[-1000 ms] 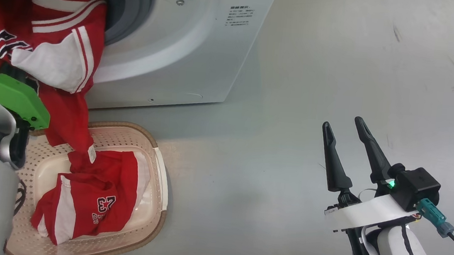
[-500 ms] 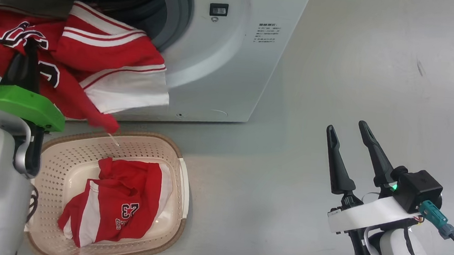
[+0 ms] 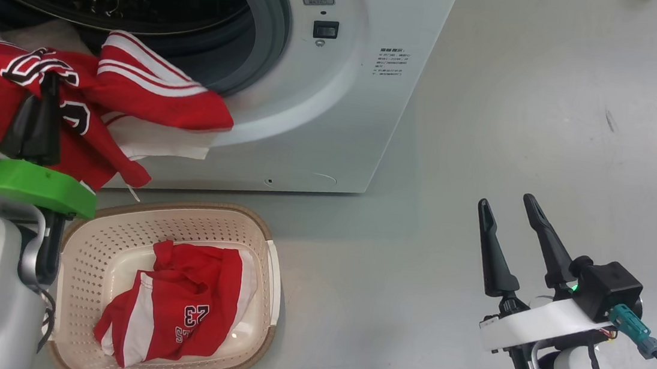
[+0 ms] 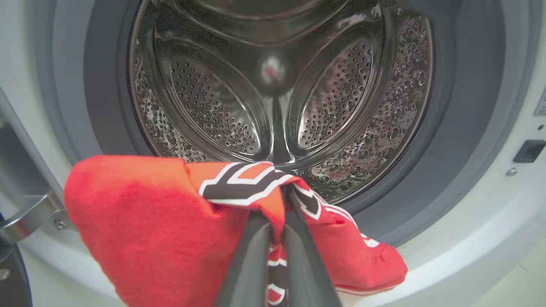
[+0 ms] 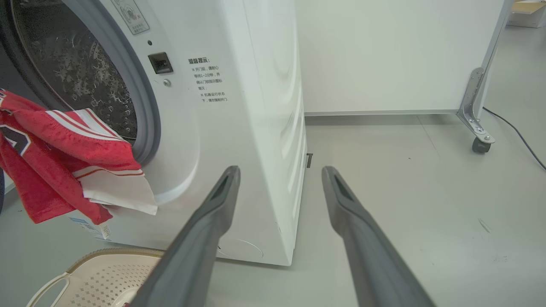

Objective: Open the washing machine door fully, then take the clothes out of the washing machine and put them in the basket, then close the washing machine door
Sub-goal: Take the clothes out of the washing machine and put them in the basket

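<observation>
Left gripper (image 4: 278, 199) is clamped on the red jersey (image 3: 132, 93), cloth pinched between its jaws at the washing machine (image 3: 358, 121) opening's lower rim, beyond the basket (image 3: 193, 208). Right gripper (image 3: 506, 200) has its jaws spread and empty. The jersey's left end is cut off in the head view.

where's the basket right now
In the head view the basket sits on the floor at lower left, before the washing machine, below the jersey gripped by the left pincer; another red garment lies inside it.
</observation>
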